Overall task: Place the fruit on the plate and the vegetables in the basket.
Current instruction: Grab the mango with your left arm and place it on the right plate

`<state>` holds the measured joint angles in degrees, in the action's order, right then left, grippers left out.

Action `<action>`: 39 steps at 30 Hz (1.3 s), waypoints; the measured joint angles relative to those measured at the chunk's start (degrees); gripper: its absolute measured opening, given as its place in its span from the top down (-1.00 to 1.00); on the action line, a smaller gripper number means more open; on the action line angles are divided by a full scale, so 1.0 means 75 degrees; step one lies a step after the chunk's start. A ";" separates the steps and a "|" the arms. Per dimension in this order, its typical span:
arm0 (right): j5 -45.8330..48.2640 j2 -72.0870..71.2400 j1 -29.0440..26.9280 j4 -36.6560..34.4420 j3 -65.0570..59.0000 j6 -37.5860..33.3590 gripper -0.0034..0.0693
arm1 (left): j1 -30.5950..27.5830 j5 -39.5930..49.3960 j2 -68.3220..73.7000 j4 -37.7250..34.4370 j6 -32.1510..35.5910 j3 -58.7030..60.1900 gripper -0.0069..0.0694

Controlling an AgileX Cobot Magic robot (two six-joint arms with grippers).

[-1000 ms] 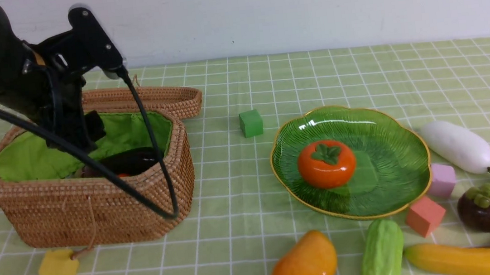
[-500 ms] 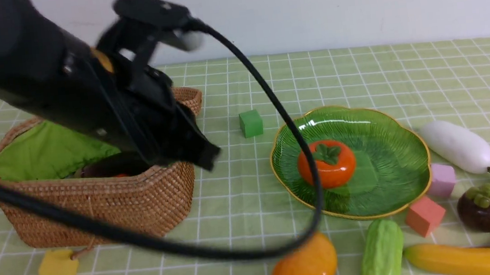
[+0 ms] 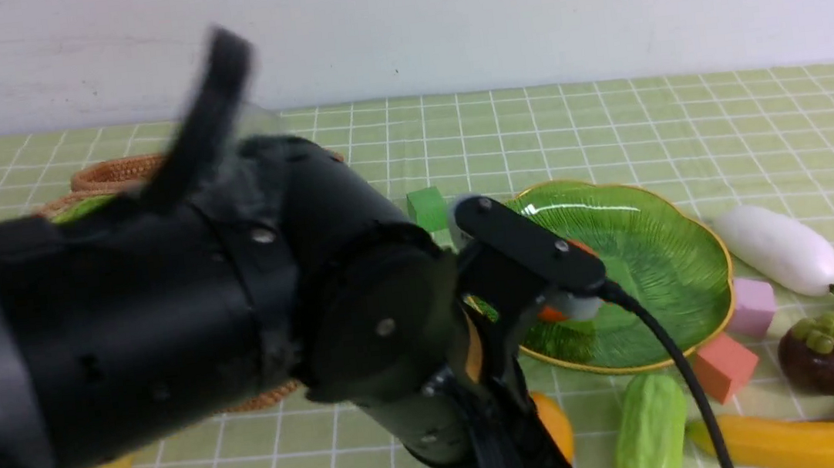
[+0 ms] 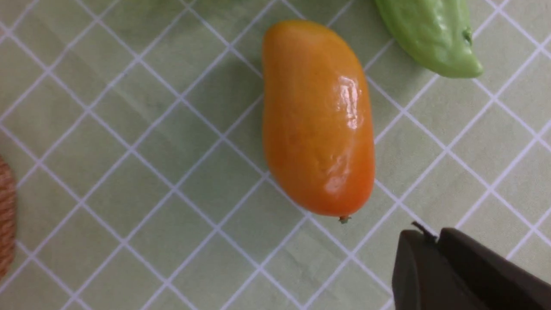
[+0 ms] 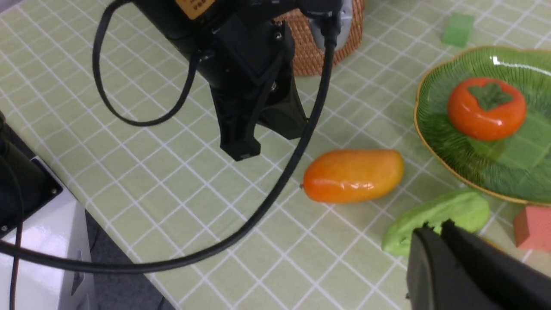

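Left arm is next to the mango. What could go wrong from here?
1. The left gripper looks offset from the mango; closing here may miss or roll the glossy fruit.
2. Its cable loops low beside the mango and might drag it.
3. The gourd lies close to the mango's end and could get nudged.

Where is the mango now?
The mango lies on the checked cloth, just in front of the plate and left of the green gourd; in the front view the left arm hides most of it.
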<state>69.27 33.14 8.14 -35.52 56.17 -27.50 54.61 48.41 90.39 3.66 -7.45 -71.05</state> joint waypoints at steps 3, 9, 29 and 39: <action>0.0078 -0.0025 0.0000 0.0028 0.0000 0.0058 0.82 | -0.0001 -0.0065 0.0465 -0.0001 0.0000 -0.0121 0.13; 0.0104 -0.0193 0.0000 0.0079 0.0000 0.0101 0.82 | -0.0009 -0.0691 0.1306 0.0010 0.0003 -0.0336 -0.80; 0.0242 -0.0202 0.0000 0.0227 0.0000 0.0115 0.82 | -0.0009 -0.1163 0.2547 0.1517 -0.0714 -0.0377 -0.71; 0.0242 -0.0202 0.0000 0.0326 0.0000 0.0123 0.84 | -0.0009 0.0526 0.1536 0.1815 -0.0669 -0.1212 -0.71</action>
<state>71.08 31.63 8.14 -33.07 56.17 -26.58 54.54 52.36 101.92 17.27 -12.47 -80.14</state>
